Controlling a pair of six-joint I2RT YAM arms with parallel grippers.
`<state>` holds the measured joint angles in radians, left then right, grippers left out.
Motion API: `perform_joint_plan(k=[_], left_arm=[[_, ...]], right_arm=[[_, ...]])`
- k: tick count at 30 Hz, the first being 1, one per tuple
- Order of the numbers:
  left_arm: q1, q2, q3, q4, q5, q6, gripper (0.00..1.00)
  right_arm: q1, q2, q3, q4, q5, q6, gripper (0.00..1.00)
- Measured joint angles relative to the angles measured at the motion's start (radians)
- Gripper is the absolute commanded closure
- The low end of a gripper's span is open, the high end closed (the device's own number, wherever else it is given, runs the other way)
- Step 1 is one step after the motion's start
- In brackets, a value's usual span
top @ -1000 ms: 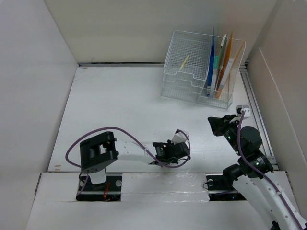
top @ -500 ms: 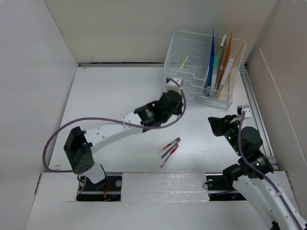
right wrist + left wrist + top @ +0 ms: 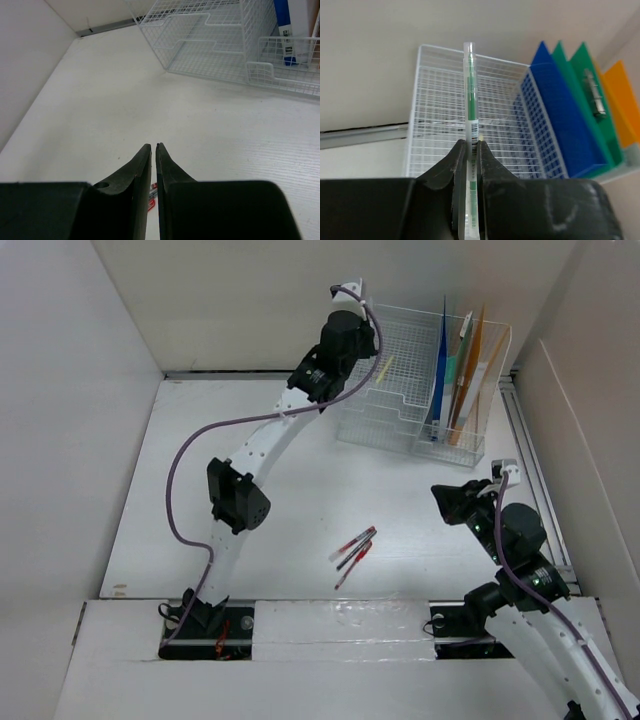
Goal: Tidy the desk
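Note:
The desk [image 3: 250, 460] is a white tabletop with panel walls round it. My left gripper [image 3: 345, 340] reaches to the back, at the left side of the white wire-mesh organizer [image 3: 400, 390]. In the left wrist view this gripper [image 3: 472, 145] is shut on a clear pen with green ink [image 3: 471, 90]. The pen sticks out past the fingertips over the wire trays [image 3: 445, 125]. A few red pens [image 3: 352, 550] lie loose near the desk's front middle. My right gripper [image 3: 447, 502] hovers at the right, and in its own wrist view it [image 3: 153, 146] is shut on nothing.
The organizer's upright slots hold blue [image 3: 440, 360], green [image 3: 580, 95] and orange [image 3: 470, 370] folders. A yellowish stick [image 3: 385, 367] lies in a wire tray. A rail [image 3: 530, 460] runs along the desk's right edge. The red pens [image 3: 152, 192] show below the right fingers.
My left arm has swung from the desk's front middle up to the organizer at the back, carrying the green pen. The red pens it hid now show. The right arm has not moved.

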<state>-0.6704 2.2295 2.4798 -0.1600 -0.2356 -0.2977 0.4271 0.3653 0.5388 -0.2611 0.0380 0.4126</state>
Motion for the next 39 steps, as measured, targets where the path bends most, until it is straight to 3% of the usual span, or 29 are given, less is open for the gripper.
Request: perform_joint_plan(k=[7, 16, 19, 20, 23, 36, 39], left_arm=[[0.089, 0.075, -0.014, 0.067, 0.058, 0.021, 0.95], [0.07, 0.144, -0.005, 0.142, 0.12, 0.072, 0.89], [0.065, 0.151, -0.005, 0.157, 0.137, 0.09, 0.79], [0.064, 0.153, -0.005, 0.164, 0.14, 0.096, 0.7], [0.064, 0.164, -0.005, 0.171, 0.146, 0.107, 0.58], [0.052, 0.156, -0.062, 0.204, 0.156, 0.121, 0.5], [0.022, 0.07, -0.171, 0.208, 0.14, 0.141, 0.5]], right_arm=[[0.0, 0.027, 0.0, 0.008, -0.026, 0.003, 0.87], [0.0, 0.042, -0.007, 0.038, -0.053, 0.011, 0.87], [0.0, 0.044, -0.011, 0.039, -0.057, 0.011, 0.87], [0.0, 0.047, -0.011, 0.04, -0.057, 0.011, 0.87], [0.0, 0.049, -0.011, 0.042, -0.057, 0.011, 0.87], [0.0, 0.037, -0.011, 0.042, -0.057, 0.01, 0.87], [0.0, 0.036, -0.011, 0.04, -0.056, 0.008, 0.97]])
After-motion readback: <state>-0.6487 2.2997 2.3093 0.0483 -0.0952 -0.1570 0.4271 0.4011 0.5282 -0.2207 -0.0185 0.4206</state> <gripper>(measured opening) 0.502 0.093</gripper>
